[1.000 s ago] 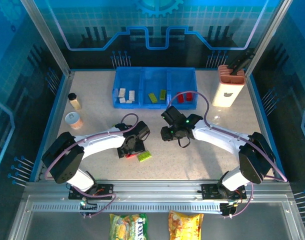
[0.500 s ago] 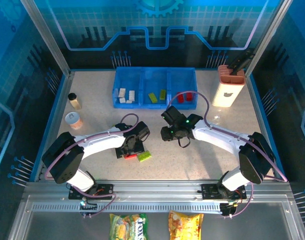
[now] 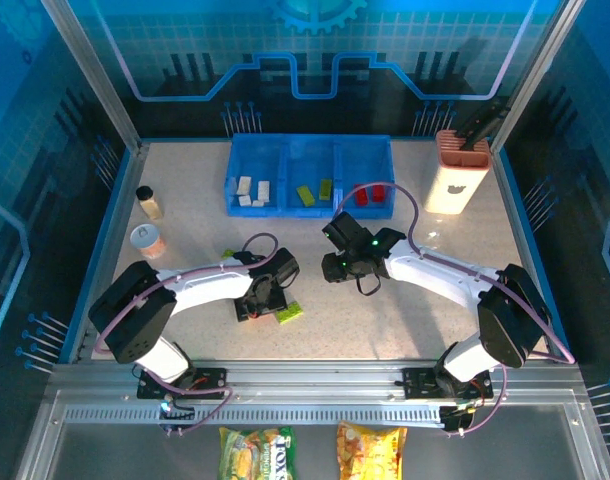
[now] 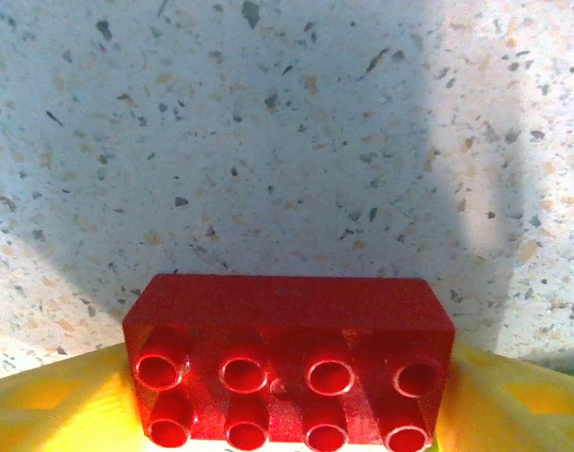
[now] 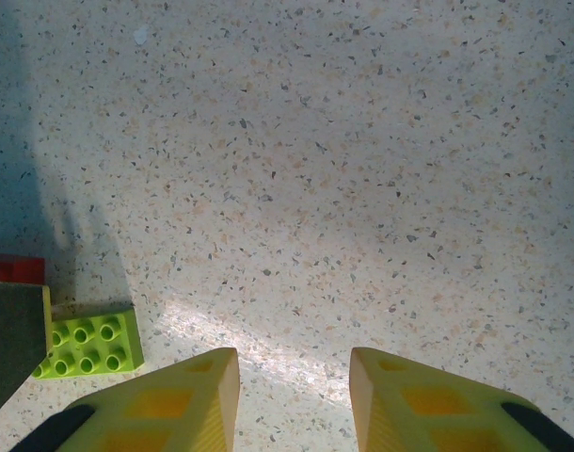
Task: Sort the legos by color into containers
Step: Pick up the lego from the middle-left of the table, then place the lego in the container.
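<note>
Top: perhaps four white, two green, two red legos are being contained in the far tray. Left wrist: one eight-studded red lego, on the table, is being clamped by the left gripper. Right wrist: the right gripper jaws are being held apart; one green lego, left.

the left arm and right arm wear white shells, black joints and 1 looping lilac cable each, with black bases bolted at the rail. small green lights dot the right arm. fingers yellow, panels recessed, outer sides black farther back.
</note>
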Controlling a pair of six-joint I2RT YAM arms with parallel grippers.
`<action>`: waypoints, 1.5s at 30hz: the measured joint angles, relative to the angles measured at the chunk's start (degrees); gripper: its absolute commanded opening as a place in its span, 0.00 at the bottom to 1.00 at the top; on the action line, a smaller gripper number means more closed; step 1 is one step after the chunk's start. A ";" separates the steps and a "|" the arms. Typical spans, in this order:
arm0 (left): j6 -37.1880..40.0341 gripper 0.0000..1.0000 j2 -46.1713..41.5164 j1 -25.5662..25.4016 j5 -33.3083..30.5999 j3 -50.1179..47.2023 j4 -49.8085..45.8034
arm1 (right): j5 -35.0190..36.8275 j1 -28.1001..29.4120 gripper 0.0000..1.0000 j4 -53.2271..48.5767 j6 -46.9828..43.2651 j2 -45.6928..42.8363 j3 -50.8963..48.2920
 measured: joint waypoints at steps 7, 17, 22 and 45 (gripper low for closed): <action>0.50 0.61 -0.42 0.00 -0.07 0.00 0.07 | 0.22 0.00 0.36 -0.61 0.31 -1.09 0.00; 3.65 0.60 -2.43 0.00 -1.57 3.30 -0.57 | 1.70 -0.02 0.36 -2.32 0.24 -3.72 0.00; 6.47 0.60 -2.69 0.00 -2.45 7.91 -1.31 | 2.32 -1.11 0.36 -3.37 0.02 -5.70 0.00; 25.59 0.59 15.23 0.44 -1.36 46.82 -1.22 | 0.33 -23.17 0.37 -8.61 -5.33 -18.49 -5.09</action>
